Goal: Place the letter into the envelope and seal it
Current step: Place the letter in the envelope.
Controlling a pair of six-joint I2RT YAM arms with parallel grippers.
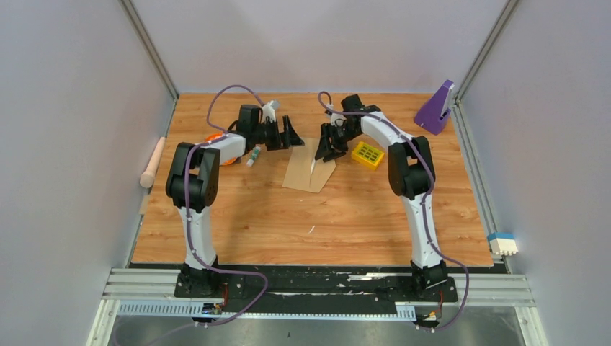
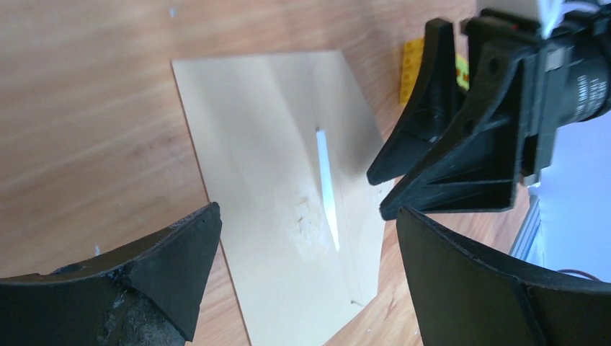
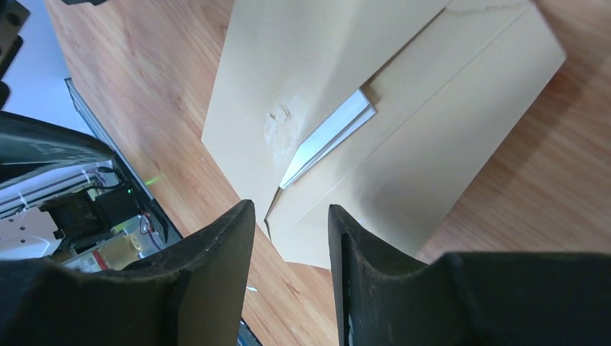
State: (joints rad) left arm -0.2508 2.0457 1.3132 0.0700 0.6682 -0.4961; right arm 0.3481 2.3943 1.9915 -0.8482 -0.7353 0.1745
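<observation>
The tan envelope [image 1: 308, 175] lies flat on the wooden table between both grippers. Its flap is open, spread flat to the right of the body. The letter is inside; only a thin white edge [image 1: 315, 163] shows in the open mouth beside the flap, also in the left wrist view [image 2: 328, 189] and the right wrist view [image 3: 328, 135]. My left gripper [image 1: 290, 134] is open wide and empty, just above the envelope's [image 2: 266, 158] far left. My right gripper [image 1: 328, 149] is open and empty, hovering over the envelope's [image 3: 432, 122] far right edge; it also shows in the left wrist view [image 2: 393, 189].
A yellow block [image 1: 368, 155] lies right of the right gripper. A purple stand [image 1: 434, 108] is at the back right. A small marker [image 1: 253, 157] and an orange object [image 1: 215, 138] lie by the left arm. A wooden roller [image 1: 152, 164] lies off the left edge.
</observation>
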